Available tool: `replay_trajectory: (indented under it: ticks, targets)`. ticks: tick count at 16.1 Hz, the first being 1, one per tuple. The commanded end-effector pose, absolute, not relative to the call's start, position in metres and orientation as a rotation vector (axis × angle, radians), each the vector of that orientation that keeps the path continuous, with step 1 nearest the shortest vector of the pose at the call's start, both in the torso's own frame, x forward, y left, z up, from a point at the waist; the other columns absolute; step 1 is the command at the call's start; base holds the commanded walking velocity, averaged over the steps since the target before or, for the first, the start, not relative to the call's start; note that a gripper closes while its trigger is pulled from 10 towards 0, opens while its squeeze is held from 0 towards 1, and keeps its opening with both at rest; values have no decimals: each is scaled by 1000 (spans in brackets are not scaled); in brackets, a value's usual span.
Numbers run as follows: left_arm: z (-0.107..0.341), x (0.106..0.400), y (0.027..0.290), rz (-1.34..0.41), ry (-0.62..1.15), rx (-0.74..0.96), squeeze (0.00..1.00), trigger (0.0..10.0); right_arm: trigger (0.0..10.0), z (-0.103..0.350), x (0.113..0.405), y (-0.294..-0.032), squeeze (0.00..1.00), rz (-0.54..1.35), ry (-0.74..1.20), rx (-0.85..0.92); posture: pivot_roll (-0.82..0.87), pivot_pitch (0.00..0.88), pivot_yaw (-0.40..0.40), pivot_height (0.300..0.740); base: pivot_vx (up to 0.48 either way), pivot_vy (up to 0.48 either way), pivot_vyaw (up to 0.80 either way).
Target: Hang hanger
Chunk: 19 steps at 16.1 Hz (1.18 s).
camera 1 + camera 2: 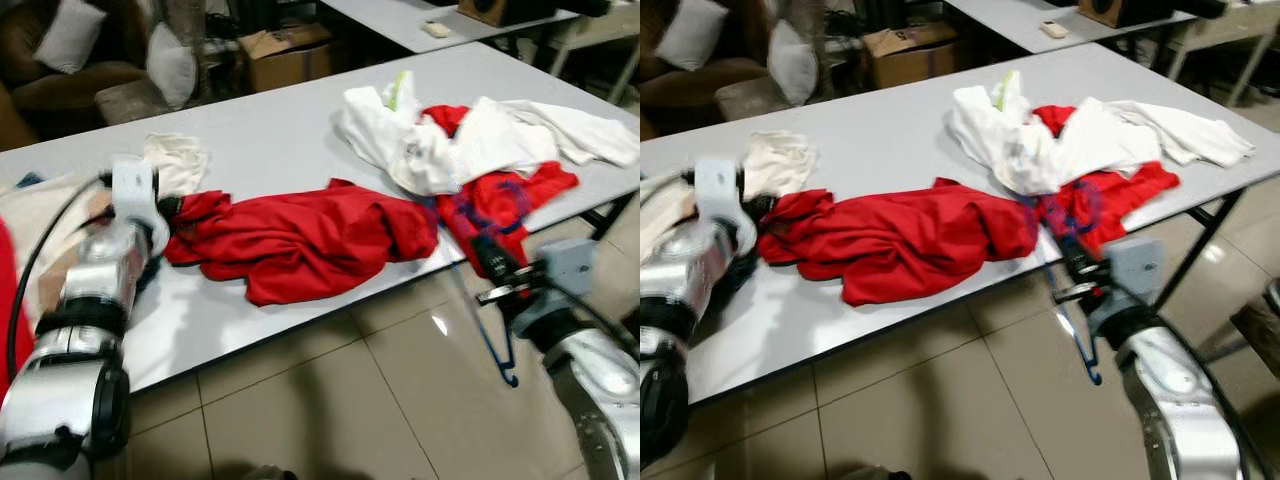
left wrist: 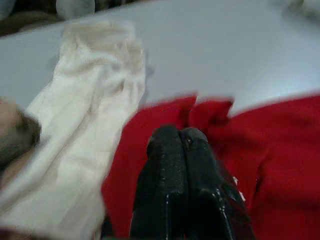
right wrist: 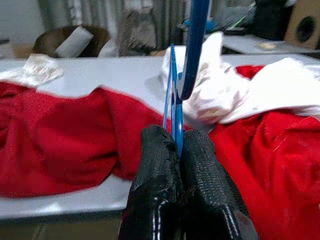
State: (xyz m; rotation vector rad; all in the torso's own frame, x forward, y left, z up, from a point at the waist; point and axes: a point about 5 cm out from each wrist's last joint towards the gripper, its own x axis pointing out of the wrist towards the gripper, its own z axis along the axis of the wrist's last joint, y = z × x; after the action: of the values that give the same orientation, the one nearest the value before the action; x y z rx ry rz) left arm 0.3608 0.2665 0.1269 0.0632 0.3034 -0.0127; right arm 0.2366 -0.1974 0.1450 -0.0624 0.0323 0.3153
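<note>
The blue hanger (image 3: 176, 95) is pinched between the pressed-together fingers of the right tool (image 3: 178, 145), off the near right edge of the grey surface (image 1: 280, 150); its thin frame hangs below the tool over the tiled floor (image 1: 330, 400), and its upper part rises in front of the heaped clothes.

Going left to right: the left arm reaches forward over the surface's near left corner, its silver forearm angled up toward the cloth. The left tool (image 2: 180, 137) has its fingers pressed together, with nothing seen between them, resting at the left end of the red garment (image 1: 300, 240), just beside a cream cloth (image 1: 175, 160). The red garment sprawls along the near edge at the middle. Behind it the surface is bare up to its far edge. On the right lies a pile of white clothes (image 1: 440, 140) over a second red garment (image 1: 505, 200), which spills over the near edge by the right tool. The floor before the surface lies open between the two arms.
</note>
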Motion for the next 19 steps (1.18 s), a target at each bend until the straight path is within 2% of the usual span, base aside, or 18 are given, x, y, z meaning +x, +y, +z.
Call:
replay_trajectory:
  ticks: [1, 4, 7, 9, 11, 12, 13, 17, 18, 19]
  targets:
    - [131, 354, 284, 58, 282, 116, 1000, 10000, 10000, 147, 236, -188, 0, 359, 33, -78, -131, 0, 104, 740, 0, 0, 0]
    - [124, 341, 283, -13, 266, 62, 1000, 10000, 10000, 146, 236, -184, 0, 360, 36, -72, -129, 0, 96, 740, 0, 0, 0]
    - [114, 325, 287, 25, 272, -27, 1000, 10000, 10000, 148, 237, -183, 0, 364, 36, -61, -125, 0, 87, 740, 0, 0, 0]
    - [109, 327, 283, 20, 259, -162, 1000, 10000, 10000, 148, 239, -179, 0, 387, 37, -59, -112, 0, 65, 740, 0, 0, 0]
    - [103, 328, 278, 0, 311, -193, 1000, 10000, 10000, 148, 240, -177, 0, 401, 38, -58, -114, 0, 67, 740, 0, 0, 0]
    - [95, 326, 279, 29, 373, -176, 337, 10000, 10000, 149, 240, -176, 0, 406, 38, -62, -119, 0, 72, 740, 0, 0, 0]
    - [90, 325, 279, 48, 409, -183, 0, 10000, 10000, 149, 240, -175, 0, 407, 39, -62, -120, 0, 73, 740, 0, 0, 0]
    - [86, 330, 271, 22, 438, -206, 0, 10000, 10000, 148, 239, -173, 0, 414, 40, -60, -124, 0, 78, 740, 0, 0, 0]
    - [88, 335, 266, 1, 431, -219, 0, 8196, 10000, 148, 240, -172, 0, 415, 37, -57, -124, 0, 80, 740, 0, 0, 0]
    - [88, 335, 266, 1, 431, -219, 0, 8196, 10000, 148, 240, -172, 0, 415, 37, -57, -124, 0, 80, 740, 0, 0, 0]
